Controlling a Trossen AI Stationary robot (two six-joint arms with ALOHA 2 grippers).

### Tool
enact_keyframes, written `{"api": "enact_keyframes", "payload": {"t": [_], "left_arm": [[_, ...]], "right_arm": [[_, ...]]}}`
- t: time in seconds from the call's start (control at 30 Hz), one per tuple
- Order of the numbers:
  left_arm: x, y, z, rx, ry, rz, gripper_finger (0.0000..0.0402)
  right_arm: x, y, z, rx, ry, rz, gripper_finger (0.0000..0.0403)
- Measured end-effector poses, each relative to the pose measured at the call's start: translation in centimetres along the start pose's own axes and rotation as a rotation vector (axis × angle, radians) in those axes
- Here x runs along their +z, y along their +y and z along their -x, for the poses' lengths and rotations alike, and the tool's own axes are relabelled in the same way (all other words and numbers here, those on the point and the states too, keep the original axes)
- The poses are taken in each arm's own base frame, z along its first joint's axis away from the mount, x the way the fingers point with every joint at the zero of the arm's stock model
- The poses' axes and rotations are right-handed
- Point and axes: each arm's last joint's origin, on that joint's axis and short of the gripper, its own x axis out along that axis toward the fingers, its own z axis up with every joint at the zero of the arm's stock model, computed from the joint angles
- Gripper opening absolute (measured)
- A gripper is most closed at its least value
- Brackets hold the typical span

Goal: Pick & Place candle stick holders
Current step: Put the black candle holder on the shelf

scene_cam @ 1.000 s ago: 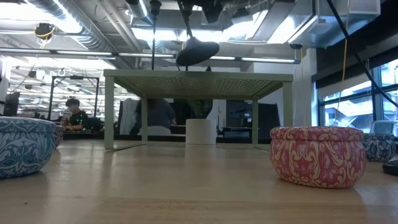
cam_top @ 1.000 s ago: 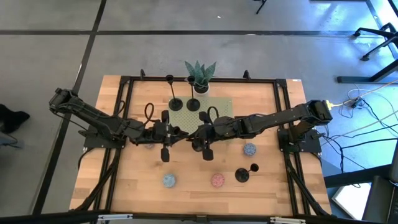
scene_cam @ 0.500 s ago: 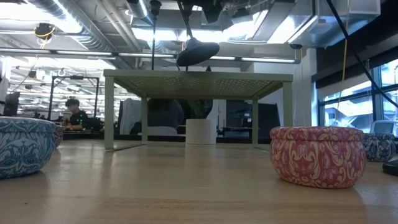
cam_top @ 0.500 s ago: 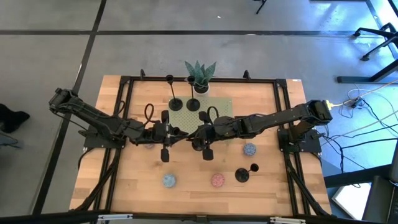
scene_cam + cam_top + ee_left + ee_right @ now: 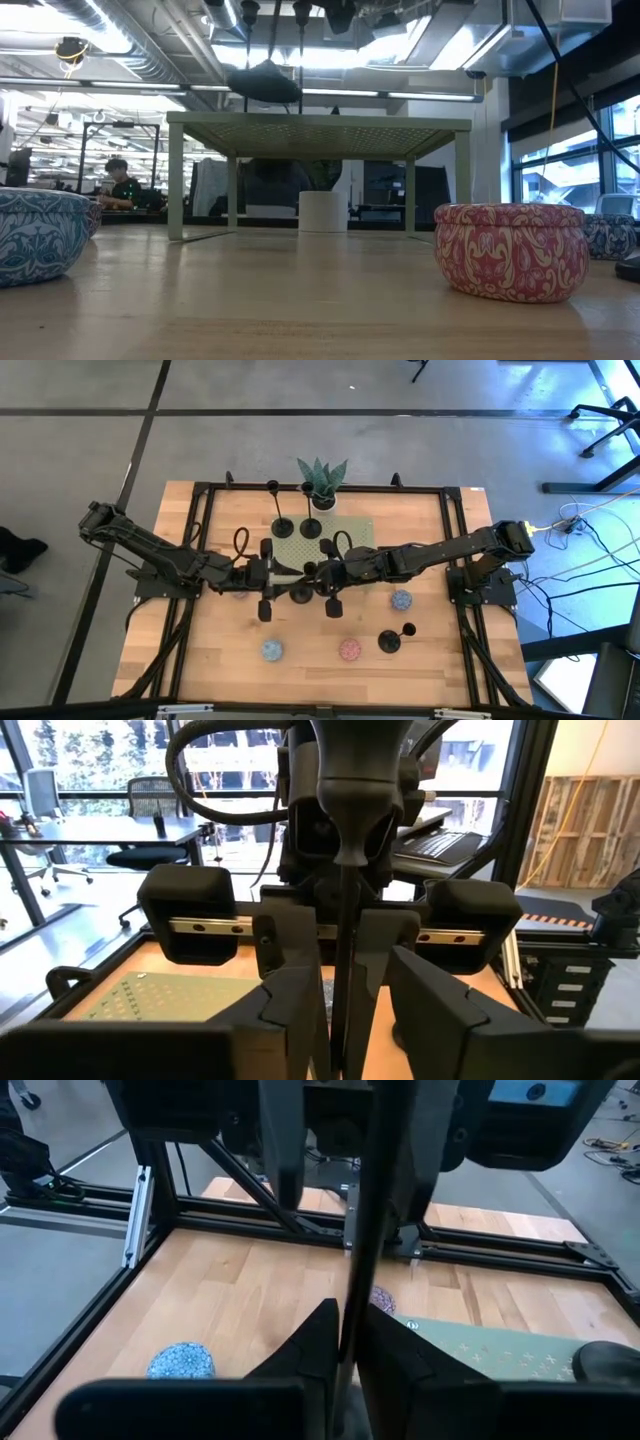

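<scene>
One black candle stick holder hangs in the air between my two grippers over the table's middle; its base shows in the high view (image 5: 300,595) and the low view (image 5: 262,82). My right gripper (image 5: 318,572) is shut on its thin stem. My left gripper (image 5: 287,572) faces it, open, with its fingers (image 5: 295,1010) on either side of the same stem (image 5: 343,920). Two more holders (image 5: 283,525) (image 5: 310,526) stand by their bases on the green perforated stand (image 5: 345,530). A fourth (image 5: 390,641) stands on the table at the near right. My right gripper pinches the holder's thin stem (image 5: 358,1270) between its two fingers (image 5: 318,1342). The fingers come level from the table's right and lie across the stem. The holder is lifted clear and upright, its round base (image 5: 262,82) hanging below the fingers, above the stand's top.
Patterned round tins lie on the table: blue (image 5: 271,650), pink (image 5: 349,650) and blue (image 5: 401,600). A potted plant (image 5: 322,482) stands behind the green stand at the far edge. A black frame (image 5: 200,530) rims the table. A person (image 5: 118,180) sits far off in the room.
The held holder's base has swung toward the table's left, and its stem has gone from tilted to upright. Both grippers have stayed where they were.
</scene>
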Motion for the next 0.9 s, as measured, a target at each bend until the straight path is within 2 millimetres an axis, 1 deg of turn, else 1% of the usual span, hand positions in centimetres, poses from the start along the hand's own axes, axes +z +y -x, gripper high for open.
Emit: {"api": "enact_keyframes", "payload": {"t": [0.23, 0.37, 0.47, 0.7, 0.9], "left_arm": [[0.0, 0.0, 0.0, 0.000, 0.000, 0.001, 0.0132], [0.0, 0.0, 0.0, 0.000, 0.000, 0.003, 0.0132], [0.0, 0.0, 0.0, 0.000, 0.000, 0.004, 0.0132], [-0.1, 0.0, 0.0, -0.001, 0.009, 0.024, 0.0130], [-0.1, -0.1, 0.1, -0.004, 0.013, 0.023, 0.0130]], "right_arm": [[0.0, 0.0, 0.0, 0.000, 0.000, 0.000, 0.0039], [0.4, -0.1, 0.5, -0.024, -0.005, -0.001, 0.0039], [0.9, -0.3, 1.4, -0.058, 0.003, 0.000, 0.0039], [2.3, -0.9, 4.5, -0.100, 0.019, -0.023, 0.0039], [2.7, -2.4, 6.7, -0.243, 0.078, 0.006, 0.0039]]}}
